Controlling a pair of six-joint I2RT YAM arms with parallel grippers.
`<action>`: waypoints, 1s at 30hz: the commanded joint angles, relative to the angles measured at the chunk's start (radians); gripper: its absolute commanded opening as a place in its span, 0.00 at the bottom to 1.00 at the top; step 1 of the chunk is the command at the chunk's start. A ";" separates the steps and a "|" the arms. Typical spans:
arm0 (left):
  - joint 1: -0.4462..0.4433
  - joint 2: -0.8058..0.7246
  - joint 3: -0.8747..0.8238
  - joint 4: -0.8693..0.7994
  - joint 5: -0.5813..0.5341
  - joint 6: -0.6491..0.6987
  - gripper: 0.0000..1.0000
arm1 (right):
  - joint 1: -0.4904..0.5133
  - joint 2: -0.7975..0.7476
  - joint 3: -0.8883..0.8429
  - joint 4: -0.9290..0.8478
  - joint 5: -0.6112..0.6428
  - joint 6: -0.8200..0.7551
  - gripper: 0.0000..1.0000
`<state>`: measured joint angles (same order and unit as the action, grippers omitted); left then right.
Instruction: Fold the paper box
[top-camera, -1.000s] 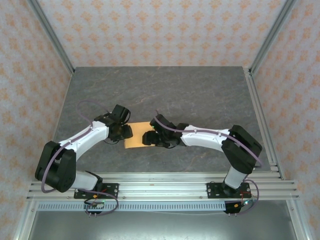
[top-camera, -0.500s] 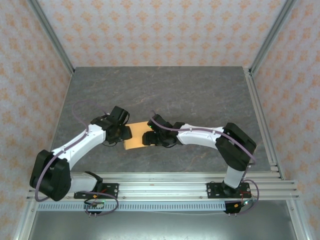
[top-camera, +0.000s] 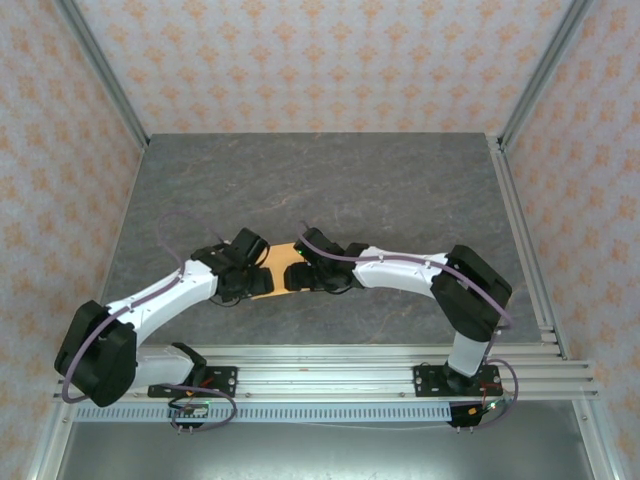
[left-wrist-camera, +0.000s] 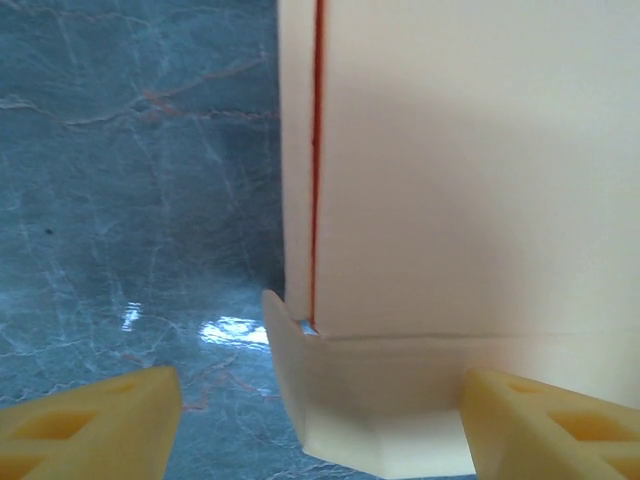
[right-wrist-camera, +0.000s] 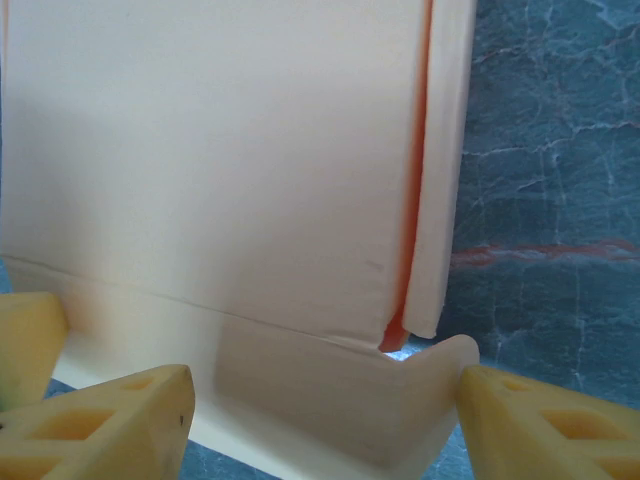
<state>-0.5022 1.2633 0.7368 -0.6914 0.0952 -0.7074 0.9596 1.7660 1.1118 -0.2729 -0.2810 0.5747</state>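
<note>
The paper box (top-camera: 277, 268) lies as a flat, compact tan rectangle on the near middle of the grey stone table (top-camera: 350, 190), between the two arms. The left gripper (left-wrist-camera: 320, 425) straddles one end flap with its jaws wide, one finger clear of the card. The right gripper (right-wrist-camera: 320, 425) brackets the other end of the same flap, fingers set wide too — whether they pinch it cannot be told.

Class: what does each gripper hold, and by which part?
Left gripper: nothing; jaws open, a gap beside the end flap of the paper box. Right gripper: fingers flank the other end of the same flap; a grip cannot be told.
</note>
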 joint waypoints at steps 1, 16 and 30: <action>-0.015 0.000 -0.003 0.029 -0.040 -0.012 0.74 | 0.007 0.016 0.039 -0.032 0.000 -0.056 0.72; -0.018 -0.005 -0.040 0.103 0.009 -0.044 0.74 | 0.005 0.044 0.074 -0.098 0.023 -0.051 0.73; -0.016 0.058 -0.019 0.134 0.041 -0.026 0.82 | -0.011 0.015 0.017 -0.013 -0.030 -0.022 0.75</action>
<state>-0.5152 1.3045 0.6975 -0.5518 0.1463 -0.7357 0.9543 1.8057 1.1301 -0.2985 -0.3107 0.5556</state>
